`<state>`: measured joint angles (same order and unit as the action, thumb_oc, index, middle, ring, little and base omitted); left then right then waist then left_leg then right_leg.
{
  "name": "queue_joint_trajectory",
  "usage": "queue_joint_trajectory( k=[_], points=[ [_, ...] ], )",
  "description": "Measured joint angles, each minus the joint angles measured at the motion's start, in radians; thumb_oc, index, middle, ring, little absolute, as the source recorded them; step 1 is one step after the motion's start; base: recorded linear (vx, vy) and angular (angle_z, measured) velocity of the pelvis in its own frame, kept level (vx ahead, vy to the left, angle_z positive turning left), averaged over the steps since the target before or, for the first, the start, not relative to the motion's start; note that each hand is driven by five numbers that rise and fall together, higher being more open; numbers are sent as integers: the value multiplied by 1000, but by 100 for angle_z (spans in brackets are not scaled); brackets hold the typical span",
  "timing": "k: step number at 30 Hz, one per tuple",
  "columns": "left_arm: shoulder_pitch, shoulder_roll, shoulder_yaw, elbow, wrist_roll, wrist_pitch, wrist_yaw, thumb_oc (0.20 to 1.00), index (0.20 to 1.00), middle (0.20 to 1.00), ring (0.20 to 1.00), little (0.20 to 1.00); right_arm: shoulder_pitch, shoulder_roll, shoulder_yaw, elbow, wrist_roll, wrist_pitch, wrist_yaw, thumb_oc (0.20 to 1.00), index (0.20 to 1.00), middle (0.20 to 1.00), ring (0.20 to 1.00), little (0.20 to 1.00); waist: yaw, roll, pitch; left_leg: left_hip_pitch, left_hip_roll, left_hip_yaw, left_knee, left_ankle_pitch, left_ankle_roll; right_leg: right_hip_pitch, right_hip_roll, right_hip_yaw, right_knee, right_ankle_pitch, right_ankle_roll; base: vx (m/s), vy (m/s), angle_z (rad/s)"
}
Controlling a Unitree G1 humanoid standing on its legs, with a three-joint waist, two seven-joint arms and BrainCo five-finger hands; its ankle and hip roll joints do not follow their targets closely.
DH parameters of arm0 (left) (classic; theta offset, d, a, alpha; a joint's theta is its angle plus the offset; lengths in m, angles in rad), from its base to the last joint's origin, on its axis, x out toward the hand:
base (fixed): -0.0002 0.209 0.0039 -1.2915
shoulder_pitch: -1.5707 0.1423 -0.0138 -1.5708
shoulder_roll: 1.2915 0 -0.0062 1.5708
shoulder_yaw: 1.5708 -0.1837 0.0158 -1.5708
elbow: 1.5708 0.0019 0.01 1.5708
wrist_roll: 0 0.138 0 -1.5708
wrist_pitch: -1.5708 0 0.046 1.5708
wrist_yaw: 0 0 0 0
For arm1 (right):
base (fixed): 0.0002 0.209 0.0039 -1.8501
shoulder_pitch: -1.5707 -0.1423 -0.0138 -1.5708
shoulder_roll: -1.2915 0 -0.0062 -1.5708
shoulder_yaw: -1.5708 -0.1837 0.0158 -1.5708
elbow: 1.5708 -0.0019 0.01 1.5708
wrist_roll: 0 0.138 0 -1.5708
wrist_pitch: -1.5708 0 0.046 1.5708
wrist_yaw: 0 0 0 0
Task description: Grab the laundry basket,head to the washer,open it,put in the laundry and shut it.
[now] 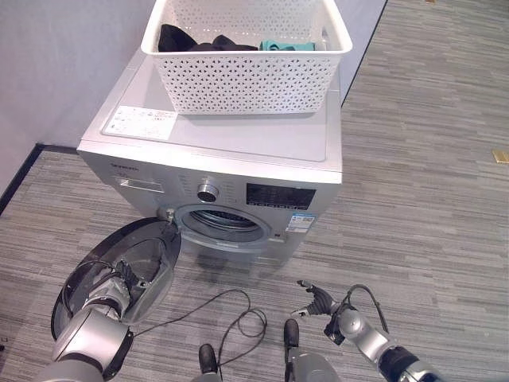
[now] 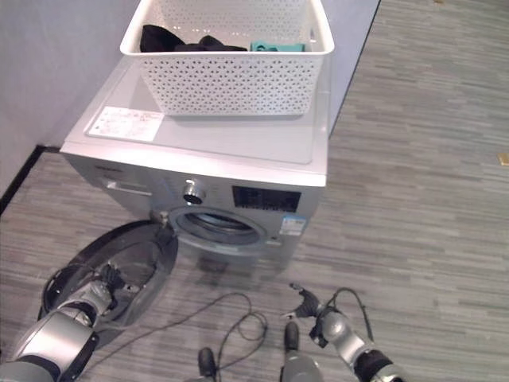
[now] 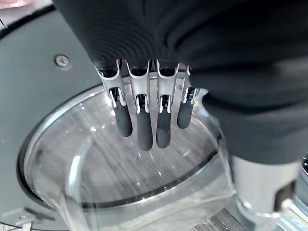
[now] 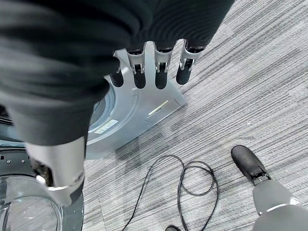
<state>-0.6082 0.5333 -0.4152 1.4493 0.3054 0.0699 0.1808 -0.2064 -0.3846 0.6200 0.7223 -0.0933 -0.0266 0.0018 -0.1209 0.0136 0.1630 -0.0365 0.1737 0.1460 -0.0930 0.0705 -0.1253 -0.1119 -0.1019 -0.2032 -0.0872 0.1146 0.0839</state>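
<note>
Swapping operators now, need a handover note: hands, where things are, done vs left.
Left hand: open, straight fingers at the glass of the washer door, holding nothing.
Right hand: open, empty, hanging low over the floor in front of the washer.
Laundry basket: sits on top of the washer, dark and teal laundry inside it.
Done: basket brought to the washer, door swung wide open to the robot's left, drum opening exposed.
Left: move the laundry from the basket into the drum, then shut the door.
</note>
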Motion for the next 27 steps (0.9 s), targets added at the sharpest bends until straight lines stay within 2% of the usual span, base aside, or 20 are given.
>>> queue_joint_trajectory(
  k=[4,9,11,14,17,18,19,20,21,24,25,27],
  points=[
    [13,2,-30,-23,100,5,26,1000,1000,1000,1000,1000,2,1,0,1,0,-5,-1,1000,1000,1000,1000,1000,1,0,0,2,0,1,0,0,0,1,-1,0,0,0,0,41,-2,0],
    [32,-3,19,-18,96,6,43,1000,1000,1000,1000,1000,2,0,-2,-4,0,-17,1,1000,1000,1000,1000,1000,0,0,0,16,0,3,0,0,0,14,0,3,0,1,-1,18,2,0],
    [74,-46,170,-15,-53,-4,25,1000,1000,1000,1000,1000,29,-8,-31,-4,0,-16,7,1000,1000,1000,1000,1000,0,7,-5,26,2,2,0,-3,5,25,-2,2,-6,-1,0,90,17,1],
    [99,-46,172,-20,-125,-3,7,1000,1000,1000,1000,1000,56,-19,-46,-3,-1,-8,12,1000,1000,1000,1000,1000,3,9,-10,31,4,2,0,-6,10,30,-1,1,-4,-3,-1,33,11,1],
    [147,-59,239,-163,-311,-20,6,1000,1000,1000,1000,1000,76,11,-101,140,-1,-8,9,1000,1000,1000,1000,1000,26,26,-30,38,2,-1,0,-7,11,41,-4,-3,0,-4,0,30,32,6],
    [173,-89,247,-226,-401,-56,2,1000,1000,1000,1000,1000,90,13,-116,204,0,22,0,1000,1000,1000,1000,1000,38,40,-52,36,-2,-5,0,-7,11,41,-4,-6,0,-6,3,18,61,7],
    [180,-111,236,-227,-430,-66,-3,1000,1000,1000,1000,1000,103,8,-116,205,0,31,-1,1000,1000,1000,1000,1000,41,47,-56,37,-4,-5,0,-7,12,41,-6,-5,0,-6,3,18,61,3],
    [222,-119,227,-292,-478,-62,-1,1000,1000,1000,1000,1000,120,19,-157,216,6,29,-4,1000,1000,1000,1000,1000,42,52,-60,37,-11,-3,0,-7,12,41,-13,-5,0,-6,3,13,66,2],
    [342,-164,187,-472,-545,-99,-23,1000,1000,1000,1000,1000,138,23,-239,255,28,36,-22,1000,1000,1000,1000,1000,44,72,-76,38,-16,-5,0,-8,13,44,-19,-6,0,-6,9,15,74,3],
    [471,-251,106,-605,-630,-122,-77,1000,1000,1000,1000,1000,157,11,-303,306,63,43,-25,1000,1000,1000,1000,1000,48,87,-89,43,-32,0,-1,-11,18,46,-34,-1,0,-5,14,14,71,-2],
    [513,-279,60,-604,-656,-124,-108,1000,1000,1000,1000,1000,165,3,-328,322,83,46,-34,1000,1000,1000,1000,1000,48,87,-89,47,-34,0,-1,-13,19,49,-36,1,0,-4,16,24,108,-4],
    [545,-303,43,-548,-661,-119,-140,1000,1000,1000,1000,1000,166,2,-395,354,118,46,-44,1000,1000,1000,1000,1000,47,85,-90,54,-35,0,-5,-20,29,55,-38,3,-1,-12,25,19,101,-1]
  ],
)
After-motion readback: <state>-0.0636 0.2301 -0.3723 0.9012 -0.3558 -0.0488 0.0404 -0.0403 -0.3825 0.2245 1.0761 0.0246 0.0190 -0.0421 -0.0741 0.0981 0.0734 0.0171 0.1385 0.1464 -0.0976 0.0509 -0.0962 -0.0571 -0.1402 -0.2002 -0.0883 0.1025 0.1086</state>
